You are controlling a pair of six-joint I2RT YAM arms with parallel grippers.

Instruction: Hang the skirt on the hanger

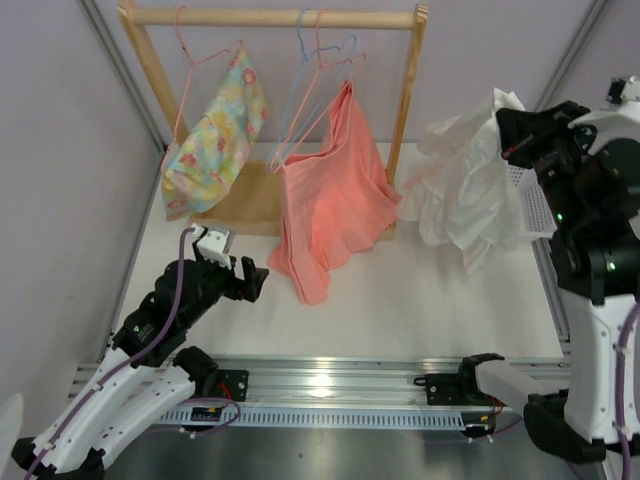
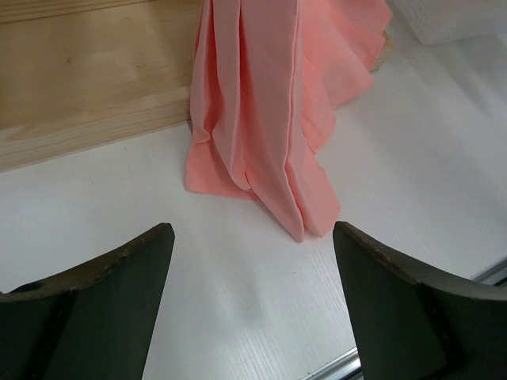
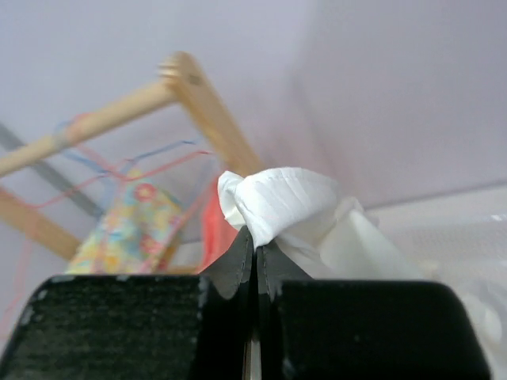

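Observation:
The white skirt (image 1: 465, 185) hangs in folds at the right side of the table, lifted by my right gripper (image 1: 507, 128), which is shut on its top edge. In the right wrist view a bunch of the skirt (image 3: 285, 202) bulges above the closed right gripper (image 3: 255, 241). The light blue hanger (image 1: 303, 90) hangs on the wooden rail, next to the pink hanger carrying the salmon garment. My left gripper (image 1: 250, 278) is open low over the table, left of the salmon hem. In the left wrist view the left gripper (image 2: 252, 237) holds nothing.
A wooden rack (image 1: 275, 17) stands at the back. A floral garment (image 1: 215, 135) and a salmon garment (image 1: 330, 200) hang from pink hangers on it. A white mesh basket (image 1: 532, 205) sits at the right behind the skirt. A metal rail (image 1: 330, 385) runs along the near edge.

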